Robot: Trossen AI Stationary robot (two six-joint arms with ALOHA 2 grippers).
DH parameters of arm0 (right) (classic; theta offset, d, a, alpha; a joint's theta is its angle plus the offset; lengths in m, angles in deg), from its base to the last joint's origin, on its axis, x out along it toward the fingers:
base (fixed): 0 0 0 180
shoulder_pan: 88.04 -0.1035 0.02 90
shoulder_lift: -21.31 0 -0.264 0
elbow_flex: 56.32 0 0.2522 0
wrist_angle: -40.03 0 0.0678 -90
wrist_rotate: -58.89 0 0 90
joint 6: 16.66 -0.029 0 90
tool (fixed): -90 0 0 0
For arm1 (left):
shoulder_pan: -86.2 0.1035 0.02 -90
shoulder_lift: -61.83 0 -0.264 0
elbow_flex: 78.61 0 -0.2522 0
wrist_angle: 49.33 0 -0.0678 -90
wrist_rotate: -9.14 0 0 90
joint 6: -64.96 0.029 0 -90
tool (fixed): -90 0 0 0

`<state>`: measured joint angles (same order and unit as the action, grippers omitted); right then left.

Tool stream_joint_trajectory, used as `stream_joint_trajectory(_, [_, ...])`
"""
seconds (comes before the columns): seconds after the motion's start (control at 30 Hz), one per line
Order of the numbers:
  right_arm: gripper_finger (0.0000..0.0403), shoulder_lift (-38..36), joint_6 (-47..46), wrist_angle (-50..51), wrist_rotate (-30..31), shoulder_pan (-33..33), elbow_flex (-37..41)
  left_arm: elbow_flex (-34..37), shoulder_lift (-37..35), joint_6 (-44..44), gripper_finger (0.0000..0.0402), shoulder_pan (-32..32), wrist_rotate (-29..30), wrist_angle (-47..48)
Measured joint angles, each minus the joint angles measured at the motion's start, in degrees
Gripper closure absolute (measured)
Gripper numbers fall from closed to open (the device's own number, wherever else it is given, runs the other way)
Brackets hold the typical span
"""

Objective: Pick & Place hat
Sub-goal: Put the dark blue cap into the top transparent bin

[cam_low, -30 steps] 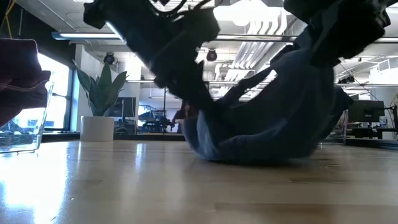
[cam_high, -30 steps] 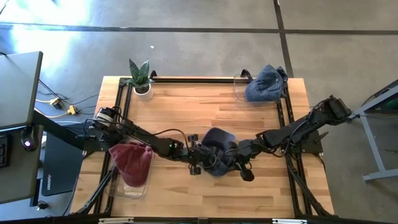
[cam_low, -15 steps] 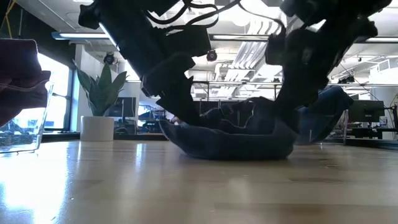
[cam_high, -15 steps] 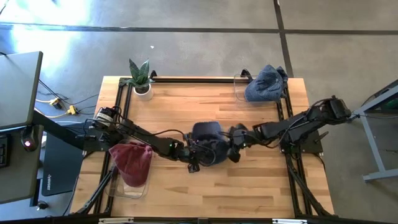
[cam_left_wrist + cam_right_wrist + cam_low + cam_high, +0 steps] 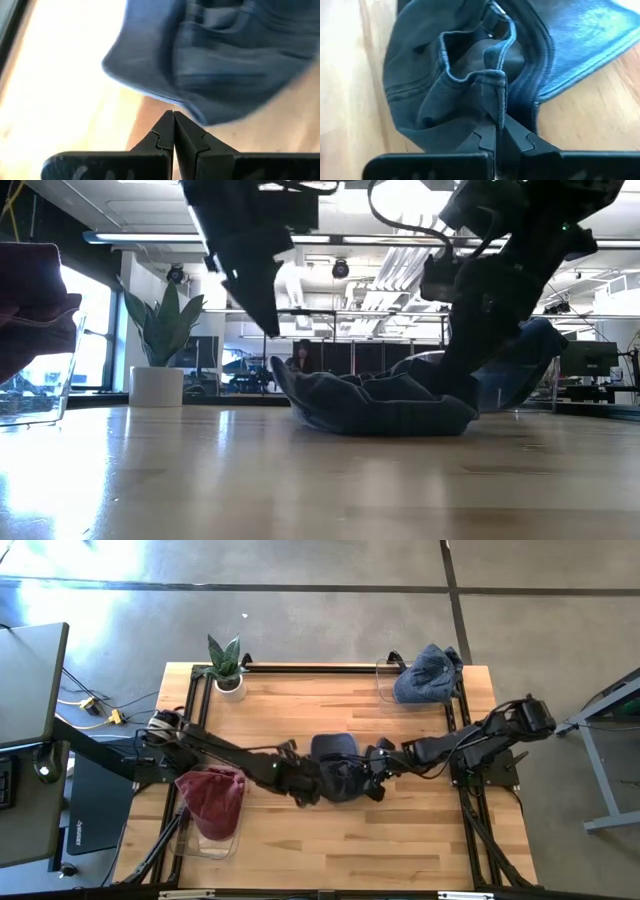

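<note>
No readable brand, label or writing shows in any view.

High view: the dark blue denim cap (image 5: 338,772) lies crumpled at the middle of the pale wooden table (image 5: 300,710), between the two arms. The left gripper (image 5: 312,787) sits at the cap's left edge; a second ago it was beside that edge too. The right gripper (image 5: 374,780) is at the cap's right edge, having swung in from the front. A maroon hat (image 5: 211,798) fills a clear container by the left arm, another blue hat (image 5: 427,675) rests at the far right corner, and a small potted plant in a white pot (image 5: 228,670) stands at the far left.

Low view: the cap (image 5: 375,400) rests on the table, flatter than a second ago.

Left wrist view: the left gripper (image 5: 173,131) has its fingers pressed together, empty, just short of the cap's edge (image 5: 220,55).

Right wrist view: the right gripper (image 5: 499,134) is pinched tight on a fold of the cap's fabric (image 5: 465,80).
</note>
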<state>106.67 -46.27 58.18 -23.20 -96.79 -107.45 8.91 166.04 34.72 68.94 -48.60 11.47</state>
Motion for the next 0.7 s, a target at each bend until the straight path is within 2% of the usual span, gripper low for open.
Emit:
stream_joint_trajectory(0.17, [0.0391,-0.29,0.07,-0.01,-1.01,-1.56,0.00,3.96,0.30,-5.18,0.0401,5.52,4.58,4.30])
stream_joint_trajectory(0.27, [0.0389,-0.29,0.17,-0.28,-2.02,-2.23,0.00,7.31,-0.03,-3.75,0.0401,9.37,5.74,-1.53])
stream_joint_trajectory(0.37, [0.0395,-0.29,1.58,-0.74,-2.59,-2.67,0.00,11.91,0.23,3.04,0.0401,12.21,5.04,-12.64])
stream_joint_trajectory(0.43, [0.0398,-0.29,2.54,-1.31,-3.74,-2.67,0.00,14.69,0.16,9.96,0.0401,13.23,2.55,-22.90])
stream_joint_trajectory(0.57, [0.0394,-0.29,5.41,-3.31,-6.27,-2.67,-0.19,19.06,0.16,20.89,0.0401,13.66,-7.33,-39.54])
stream_joint_trajectory(0.7, [0.0389,-0.29,7.69,-3.40,-6.75,-2.72,-2.74,19.63,2.01,25.72,0.0401,12.79,-14.52,-47.82])
